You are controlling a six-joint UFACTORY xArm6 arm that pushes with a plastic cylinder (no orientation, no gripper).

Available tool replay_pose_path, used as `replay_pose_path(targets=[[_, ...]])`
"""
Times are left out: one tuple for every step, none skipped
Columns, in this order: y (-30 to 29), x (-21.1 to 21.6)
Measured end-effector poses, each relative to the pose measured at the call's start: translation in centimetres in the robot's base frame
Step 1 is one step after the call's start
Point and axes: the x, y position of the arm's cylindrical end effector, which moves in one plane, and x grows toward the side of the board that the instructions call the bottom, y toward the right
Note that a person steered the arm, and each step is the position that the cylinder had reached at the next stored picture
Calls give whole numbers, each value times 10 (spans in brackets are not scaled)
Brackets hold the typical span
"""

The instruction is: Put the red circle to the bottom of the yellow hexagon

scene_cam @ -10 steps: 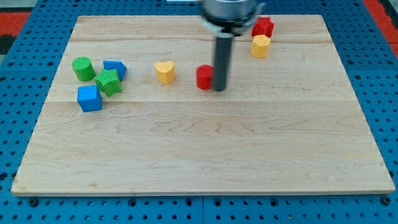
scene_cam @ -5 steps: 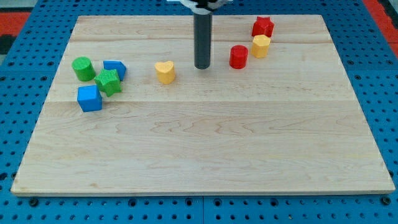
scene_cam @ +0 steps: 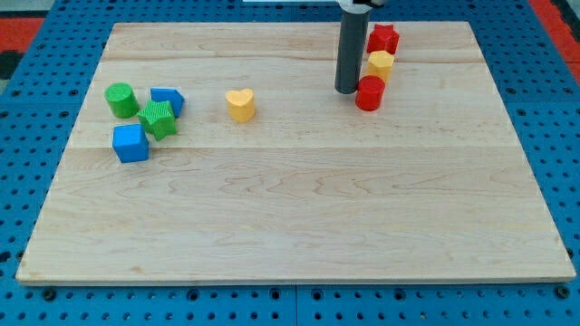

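The red circle (scene_cam: 369, 93) is a short red cylinder on the wooden board, directly below the yellow hexagon (scene_cam: 381, 64) and touching or nearly touching it. A red star-like block (scene_cam: 382, 39) sits just above the hexagon. The dark rod comes down from the view's top, and my tip (scene_cam: 347, 91) rests on the board right at the red circle's left side.
A yellow heart (scene_cam: 240, 105) lies left of centre. At the view's left stand a green cylinder (scene_cam: 120, 100), a blue block (scene_cam: 168, 100), a green block (scene_cam: 159, 119) and a blue cube (scene_cam: 130, 143). The board's edge (scene_cam: 290, 282) borders blue pegboard.
The red circle went from the board's middle to the right, ending just below the yellow hexagon. My tip moved from its right side, round to its left, and followed it right.
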Motion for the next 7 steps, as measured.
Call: replay_pose_path(targets=[[8,2],[24,3],[-77,18],[-81,64],[-53,115],[-156,129],[-179,41]])
